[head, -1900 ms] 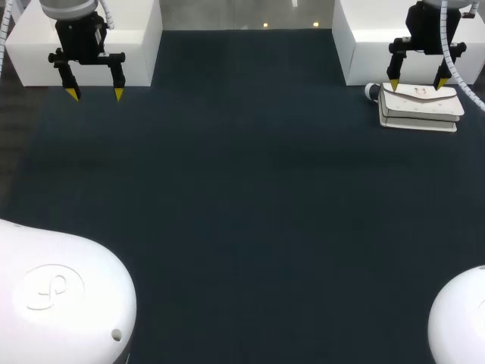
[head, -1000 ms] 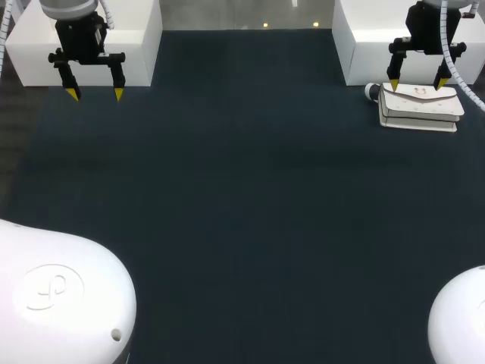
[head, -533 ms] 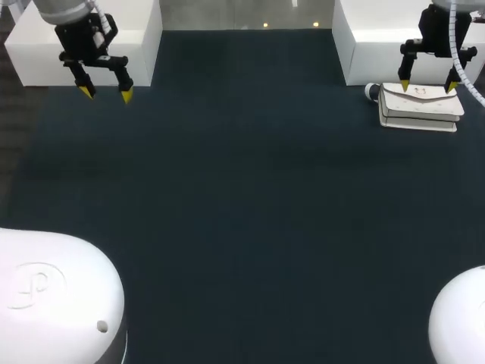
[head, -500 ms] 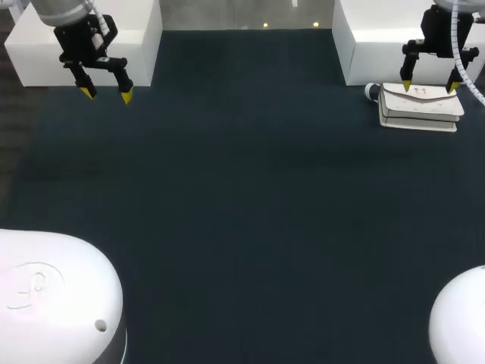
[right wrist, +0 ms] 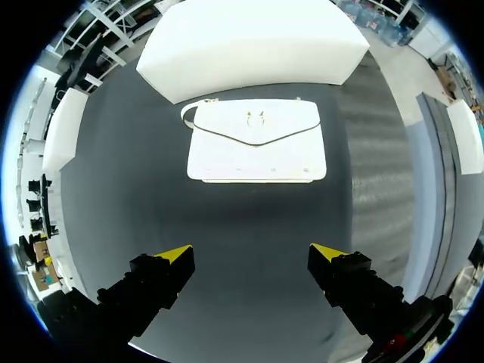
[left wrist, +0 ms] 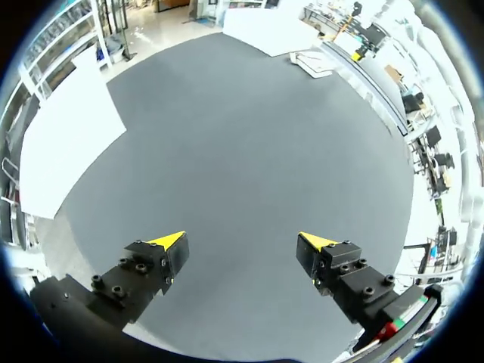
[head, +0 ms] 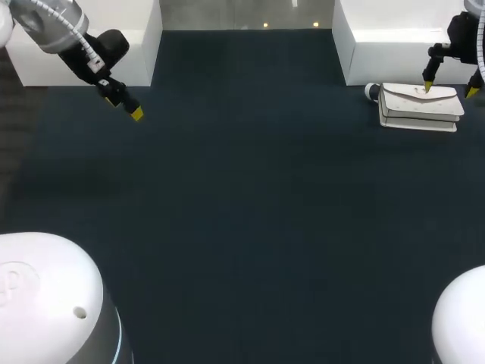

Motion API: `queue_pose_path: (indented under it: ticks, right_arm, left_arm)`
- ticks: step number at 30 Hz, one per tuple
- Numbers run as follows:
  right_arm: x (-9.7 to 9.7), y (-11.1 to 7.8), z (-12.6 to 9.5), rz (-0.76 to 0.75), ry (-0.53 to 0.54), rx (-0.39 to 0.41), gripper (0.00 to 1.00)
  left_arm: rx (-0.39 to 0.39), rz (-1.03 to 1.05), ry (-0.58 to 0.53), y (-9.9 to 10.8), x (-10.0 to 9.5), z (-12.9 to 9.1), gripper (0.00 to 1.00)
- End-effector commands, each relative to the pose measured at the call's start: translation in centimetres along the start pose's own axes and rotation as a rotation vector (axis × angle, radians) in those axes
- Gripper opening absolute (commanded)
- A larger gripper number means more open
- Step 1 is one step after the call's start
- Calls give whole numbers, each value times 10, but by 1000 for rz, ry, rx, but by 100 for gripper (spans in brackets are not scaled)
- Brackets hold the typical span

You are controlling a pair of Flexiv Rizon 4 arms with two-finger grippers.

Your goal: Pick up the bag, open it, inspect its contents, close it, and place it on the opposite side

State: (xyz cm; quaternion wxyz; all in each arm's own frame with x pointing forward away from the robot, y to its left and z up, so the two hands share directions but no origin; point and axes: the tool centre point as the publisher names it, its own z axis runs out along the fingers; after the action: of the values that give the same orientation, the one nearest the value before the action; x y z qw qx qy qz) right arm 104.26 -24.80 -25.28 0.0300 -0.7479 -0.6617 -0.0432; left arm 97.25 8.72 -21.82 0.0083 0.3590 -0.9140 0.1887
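From above, the bag [head: 419,106] is lying flat at the far right of the table [head: 242,227], its flap closed and its back edge just beside a white block [head: 394,45]. The right gripper [head: 450,89] is hanging over the bag's far right part with its fingers spread wide and nothing in them. The left gripper [head: 126,108] is hovering at the far left, well apart from the bag, turned edge-on, so this view is not showing its opening.

The left wrist camera is settling that: the left gripper [left wrist: 242,242] is standing spread and holding nothing, with only bare table ahead. A small pale shape far across the table looks like the bag [left wrist: 311,63].

The right wrist camera is looking straight down on the bag [right wrist: 257,144]. It is lying ahead of the right gripper [right wrist: 252,252], not between the fingers, which are parted wider than a grip needs and touching nothing.

To my eye the job is only beginning: this is the approach to the pick-up. Next the right gripper would have to shift over the bag, come down and close on an edge or the strap. The flat bag offers little to pinch, so the aim will need care.
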Motion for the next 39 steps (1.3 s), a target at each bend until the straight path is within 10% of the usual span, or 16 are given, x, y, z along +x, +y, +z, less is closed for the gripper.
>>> queue_pose_path:
  ticks: [1, 39]
  right_arm:
    - [-15, 14, 14, 11, 49, 29, 100]
    - [-77, 54, 55, 93, 109, 68, 100]
  left_arm:
    - [256, 355, 73, 3, 9, 12, 100]
    - [264, 588, 196, -10, 22, 55, 100]
